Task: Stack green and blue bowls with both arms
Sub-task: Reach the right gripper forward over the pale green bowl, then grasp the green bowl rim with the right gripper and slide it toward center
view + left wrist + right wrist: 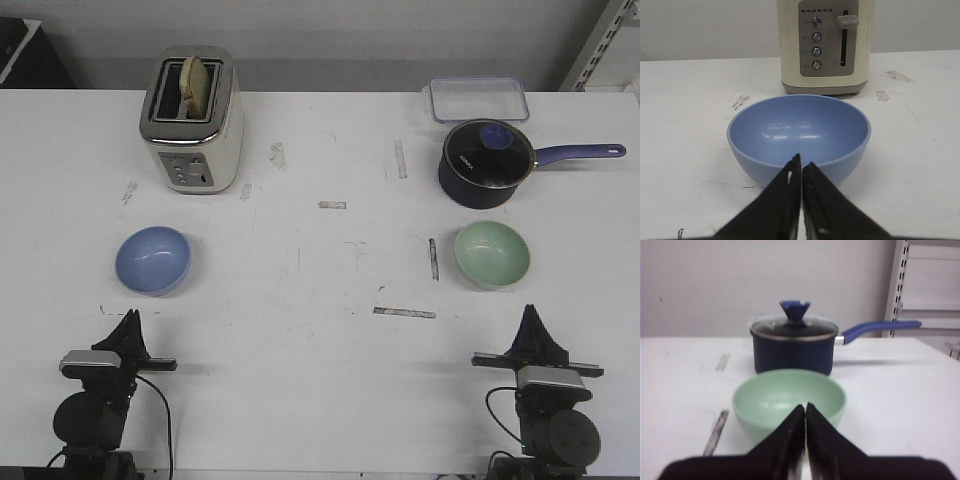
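The blue bowl stands upright and empty on the left of the white table; the left wrist view shows the blue bowl just ahead of my left gripper. My left gripper is shut with nothing in it, a short way nearer than the bowl. The pale green bowl sits on the right, also empty, and in the right wrist view the green bowl lies straight ahead of my right gripper. Empty and shut, my right gripper is moving, still short of the green bowl.
A cream toaster with bread in it stands behind the blue bowl. A dark blue lidded saucepan with its handle pointing right sits behind the green bowl, and a clear container behind that. Tape strips lie on the table.
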Controlling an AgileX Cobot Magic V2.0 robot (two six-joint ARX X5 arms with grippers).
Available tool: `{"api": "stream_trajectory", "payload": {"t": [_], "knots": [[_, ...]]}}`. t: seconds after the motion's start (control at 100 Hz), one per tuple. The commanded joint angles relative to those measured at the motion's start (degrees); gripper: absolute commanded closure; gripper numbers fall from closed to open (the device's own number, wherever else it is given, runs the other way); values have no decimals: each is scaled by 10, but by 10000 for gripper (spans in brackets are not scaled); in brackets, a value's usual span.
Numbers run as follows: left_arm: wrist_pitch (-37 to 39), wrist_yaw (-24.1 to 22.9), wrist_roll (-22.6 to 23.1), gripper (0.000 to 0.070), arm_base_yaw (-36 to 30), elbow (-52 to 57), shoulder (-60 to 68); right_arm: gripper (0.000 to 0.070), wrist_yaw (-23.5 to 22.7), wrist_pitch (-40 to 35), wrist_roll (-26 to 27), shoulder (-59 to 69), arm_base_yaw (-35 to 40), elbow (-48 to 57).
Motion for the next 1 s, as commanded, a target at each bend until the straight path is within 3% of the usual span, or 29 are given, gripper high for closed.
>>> {"api": "stream_trajectory", "payload": {"t": [0.0, 0.15, 0.41, 0.48, 0.65, 0.73, 0.89, 0.99], "knots": [[6, 1, 1, 698, 1, -12, -1, 700, 2, 16, 7, 18, 0, 62], [6, 1, 1, 698, 1, -12, -1, 700, -2, -10, 7, 126, 0, 203], [6, 1, 1, 698, 1, -12, -1, 671, -34, -191, 7, 374, 0, 455], [6, 1, 1, 698, 1, -12, -1, 596, -42, -236, 4, 435, 0, 506], [6, 1, 1, 698, 1, -12, -1, 289, -44, -314, -15, 563, -6, 575], [6, 1, 1, 698, 1, -12, -1, 192, -44, -326, -28, 604, -19, 579], [6, 1, 1, 698, 1, -12, -1, 166, -52, -365, -52, 681, -53, 579], [6, 1, 1, 698, 1, -12, -1, 166, -84, -380, -64, 730, -84, 579]]}}
